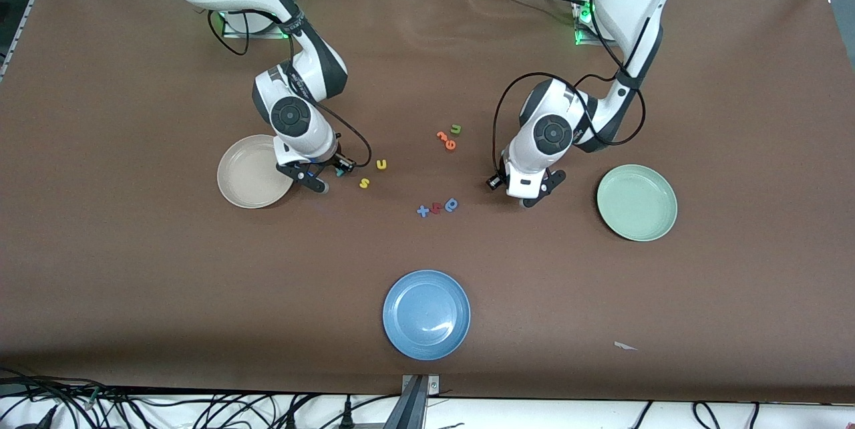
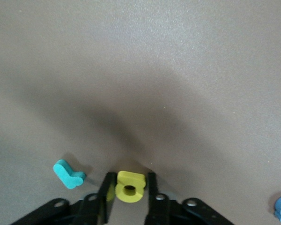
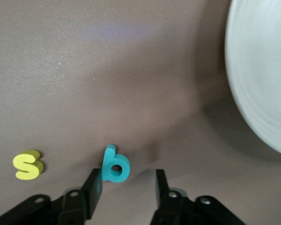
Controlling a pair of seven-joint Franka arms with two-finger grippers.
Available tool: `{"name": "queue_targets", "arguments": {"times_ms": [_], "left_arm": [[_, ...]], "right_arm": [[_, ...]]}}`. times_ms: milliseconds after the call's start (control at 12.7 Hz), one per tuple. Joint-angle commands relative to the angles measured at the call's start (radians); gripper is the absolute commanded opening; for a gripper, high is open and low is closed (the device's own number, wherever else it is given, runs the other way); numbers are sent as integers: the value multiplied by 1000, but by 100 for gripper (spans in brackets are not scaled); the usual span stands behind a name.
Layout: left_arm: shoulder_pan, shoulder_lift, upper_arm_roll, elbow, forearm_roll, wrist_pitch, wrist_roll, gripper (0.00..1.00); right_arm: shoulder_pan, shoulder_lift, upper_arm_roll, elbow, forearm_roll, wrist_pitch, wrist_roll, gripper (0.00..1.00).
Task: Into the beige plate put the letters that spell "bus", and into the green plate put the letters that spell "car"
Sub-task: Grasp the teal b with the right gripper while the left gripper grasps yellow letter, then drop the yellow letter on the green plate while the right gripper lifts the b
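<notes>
The right gripper [image 3: 129, 177] is down at the table just beside the beige plate [image 1: 244, 175], jaws open around the teal b [image 3: 115, 168], which touches only one finger. The b lies flat, its stem running roughly parallel to the fingers, so the jaws should close across its narrow width. Centring it first would stop it from swivelling.

The left gripper [image 2: 129, 177] is low over the table, near the green plate [image 1: 636, 202] on the side toward the right arm's end. Its jaws appear to be pinched on the yellow a [image 2: 129, 187], which lies flat with its hole facing up. It should lift straight up, clear of the teal r [image 2: 68, 174] just beside it.
</notes>
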Motion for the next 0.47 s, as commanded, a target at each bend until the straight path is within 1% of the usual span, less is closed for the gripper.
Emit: {"name": "queue_targets", "arguments": {"times_ms": [0,79,157,315,394], "left_arm": [[-3,6,7,-10,-8,12,-5,17],[-1,1,7,-8,-8,12,1,10],[3,-8,10,-2,-8,3,9,8],[54,-79,10,4,-8,-18,50,9],[84,-118,8,7,-8,-64,85,9]], "right_arm": [[10,3,1,-14,-18,24,42,50],[10,3,1,-12,-19,27,42,50],[10,3,1,-12,-18,36,42,50],[13,5,1,-11,-16,45,51,50],[13,6,1,-11,-16,62,51,50]]}}
